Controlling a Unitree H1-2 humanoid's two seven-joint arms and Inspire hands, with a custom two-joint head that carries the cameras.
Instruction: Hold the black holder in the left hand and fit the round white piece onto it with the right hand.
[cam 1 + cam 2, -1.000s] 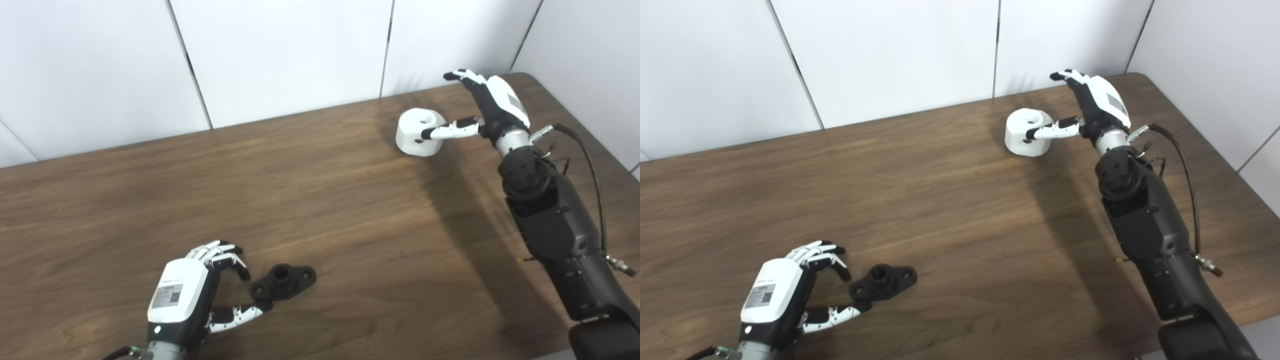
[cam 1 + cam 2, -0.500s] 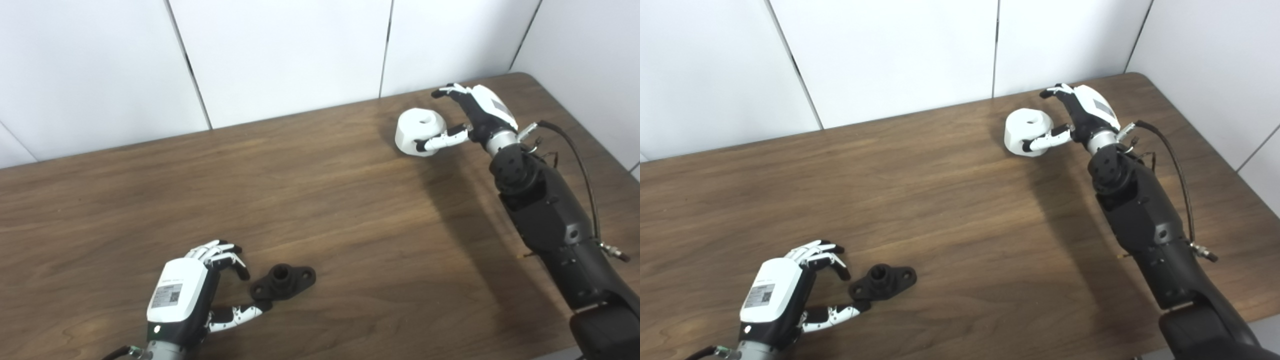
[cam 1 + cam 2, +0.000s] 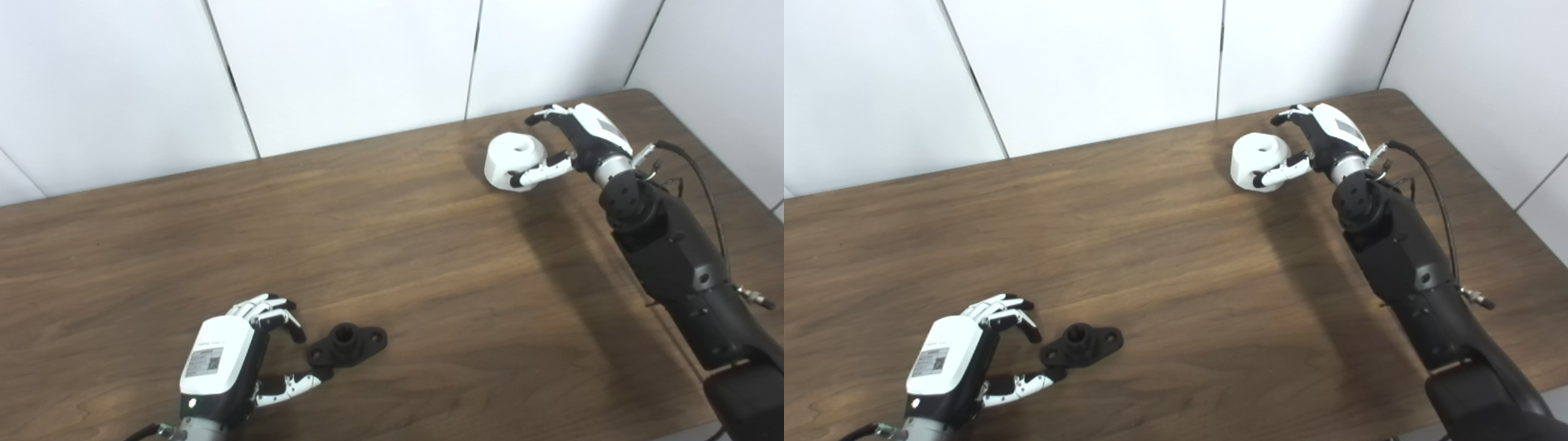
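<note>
Near the table's [image 3: 429, 257] far right corner, right robot hand [image 3: 579, 138] curling around white piece [image 3: 513, 160], grip unclear, left robot hand [image 3: 245, 355] lying spread beside black holder [image 3: 347, 345], thumb touching it.

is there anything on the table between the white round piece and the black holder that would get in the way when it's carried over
Nothing visible does. The round white piece sits at the far right with the right hand curled around it, the black holder lies near the front beside the left hand, and only bare table lies between them.
</note>
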